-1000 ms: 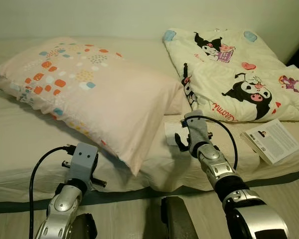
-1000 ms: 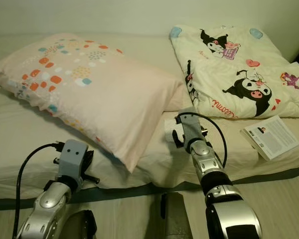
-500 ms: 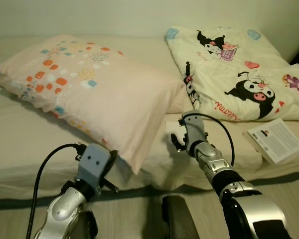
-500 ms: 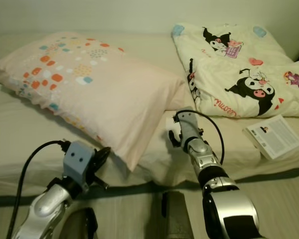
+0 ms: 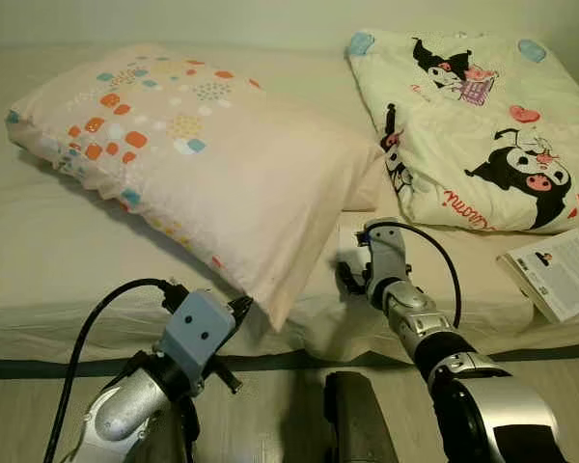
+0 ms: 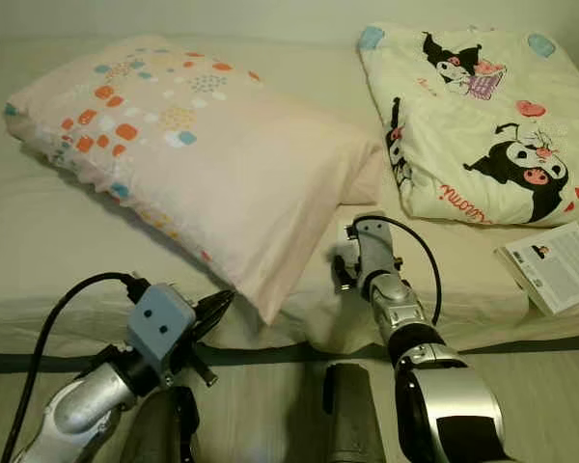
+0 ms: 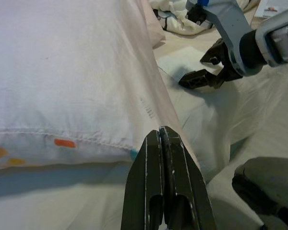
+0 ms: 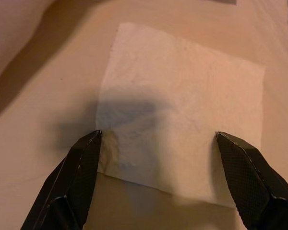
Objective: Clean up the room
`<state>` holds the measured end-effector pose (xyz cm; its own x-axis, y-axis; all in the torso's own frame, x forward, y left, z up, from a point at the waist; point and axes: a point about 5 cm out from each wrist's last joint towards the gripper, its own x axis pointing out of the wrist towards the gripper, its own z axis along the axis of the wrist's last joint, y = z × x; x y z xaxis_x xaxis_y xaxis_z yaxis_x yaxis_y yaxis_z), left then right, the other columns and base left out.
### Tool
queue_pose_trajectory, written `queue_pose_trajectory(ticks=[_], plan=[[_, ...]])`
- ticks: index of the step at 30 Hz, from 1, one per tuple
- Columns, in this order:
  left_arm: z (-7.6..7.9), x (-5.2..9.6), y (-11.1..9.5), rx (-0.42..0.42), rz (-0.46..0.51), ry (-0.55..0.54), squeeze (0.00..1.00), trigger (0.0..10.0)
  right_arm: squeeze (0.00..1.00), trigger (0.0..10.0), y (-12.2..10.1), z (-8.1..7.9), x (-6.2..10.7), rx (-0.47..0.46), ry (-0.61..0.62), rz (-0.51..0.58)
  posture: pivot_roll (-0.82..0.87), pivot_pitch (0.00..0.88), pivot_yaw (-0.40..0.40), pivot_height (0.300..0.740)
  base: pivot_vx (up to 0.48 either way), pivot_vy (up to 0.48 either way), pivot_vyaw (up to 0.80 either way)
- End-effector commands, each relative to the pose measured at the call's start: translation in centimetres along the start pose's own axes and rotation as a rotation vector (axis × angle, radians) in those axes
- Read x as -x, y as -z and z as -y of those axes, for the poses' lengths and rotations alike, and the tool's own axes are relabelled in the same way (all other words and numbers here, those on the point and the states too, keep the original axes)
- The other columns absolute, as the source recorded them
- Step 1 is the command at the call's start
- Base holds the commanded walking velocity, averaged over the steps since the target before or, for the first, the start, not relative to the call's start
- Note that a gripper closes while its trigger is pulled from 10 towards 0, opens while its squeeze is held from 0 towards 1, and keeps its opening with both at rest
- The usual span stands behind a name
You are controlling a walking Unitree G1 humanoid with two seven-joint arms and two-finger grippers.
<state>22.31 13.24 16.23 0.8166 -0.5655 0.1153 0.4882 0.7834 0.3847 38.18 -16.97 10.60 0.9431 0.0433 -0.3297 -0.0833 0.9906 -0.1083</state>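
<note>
A white square tissue [image 8: 182,100] lies flat on the beige bed sheet, beside the lower corner of a large pink pillow [image 5: 203,145] with orange and blue squares. My right gripper [image 8: 158,135] is open, its two fingertips [image 8: 89,148] resting at the tissue's near edge, one on each side. From the head view that gripper [image 5: 350,280] sits low over the sheet in front of the tissue [image 5: 351,234]. My left gripper [image 7: 159,134] is shut with nothing in it, pointing at the pillow's hanging corner [image 5: 270,309] near the bed's front edge.
A folded cream blanket [image 5: 482,125] with black cartoon figures lies at the back right of the bed [image 5: 39,260]. A closed book [image 5: 565,270] rests at the right front edge. Wooden floor [image 5: 270,415] runs below the mattress, with a dark robot part [image 5: 352,424] at bottom centre.
The camera has shifted, sliding the whole scene to the right. My left gripper has reached forward toward the pillow's corner. The right gripper has settled lower at the tissue.
</note>
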Motion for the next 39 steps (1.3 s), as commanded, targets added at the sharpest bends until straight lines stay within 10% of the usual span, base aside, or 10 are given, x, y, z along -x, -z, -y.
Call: queue_pose_trajectory(ticks=[1, 4, 6, 10, 11, 35, 37, 38, 39], plan=[[0.4, 0.5, 0.2, -0.012, -0.031, 0.028, 0.0, 10.0, 0.0, 8.5, 2.1, 0.1, 0.3, -0.005, 0.018, -0.095, 0.12, 0.367, -0.067, 0.525, 0.0, 0.0, 0.0], [0.5, 0.5, 0.2, -0.012, -0.038, 0.032, 0.0, 10.0, 0.0, 7.6, 2.4, 0.1, 0.3, -0.008, 0.028, -0.115, 0.12, 0.367, -0.067, 0.525, 0.0, 0.0, 0.0], [0.5, 0.5, 0.3, -0.017, -0.044, 0.037, 0.0, 10.0, 0.0, 2.5, 2.8, 0.2, 0.4, -0.018, 0.043, -0.133, 0.12, 0.365, -0.064, 0.525, 0.0, 0.0, 0.0], [0.5, 0.4, 0.3, -0.019, -0.046, 0.038, 0.0, 10.0, 0.0, 1.6, 2.9, 0.2, 0.4, -0.02, 0.046, -0.137, 0.12, 0.364, -0.064, 0.525, 0.0, 0.0, 0.0], [0.4, 0.3, 0.3, -0.024, -0.048, 0.038, 0.0, 10.0, 0.0, 0.0, 2.9, 0.3, 0.4, -0.021, 0.049, -0.137, 0.11, 0.359, -0.064, 0.525, 0.0, 0.0, 0.0], [-1.3, -1.3, 0.9, -0.015, -0.014, -0.056, 0.0, 10.0, 0.0, 0.0, -1.5, -0.7, 0.0, -0.174, 0.039, 0.117, 0.03, 0.251, -0.075, 0.525, 0.0, 0.0, 0.0], [-1.7, -1.4, 1.1, -0.011, -0.019, -0.076, 0.0, 10.0, 0.0, 0.9, -1.8, -0.8, 0.0, -0.174, 0.044, 0.149, 0.02, 0.233, -0.072, 0.525, 0.0, 0.0, 0.0], [-2.3, -1.4, 1.4, 0.017, -0.029, -0.131, 0.0, 10.0, 0.0, 3.3, -2.2, -0.9, 0.2, -0.164, 0.047, 0.188, 0.01, 0.221, -0.068, 0.525, 0.0, 0.0, 0.0], [-3.1, -1.4, 1.9, 0.056, -0.045, -0.202, 0.0, 10.0, 0.0, 10.0, -2.5, -1.0, 0.4, -0.147, 0.047, 0.225, 0.0, 0.209, -0.068, 0.525, 0.0, 0.0, 0.0]])
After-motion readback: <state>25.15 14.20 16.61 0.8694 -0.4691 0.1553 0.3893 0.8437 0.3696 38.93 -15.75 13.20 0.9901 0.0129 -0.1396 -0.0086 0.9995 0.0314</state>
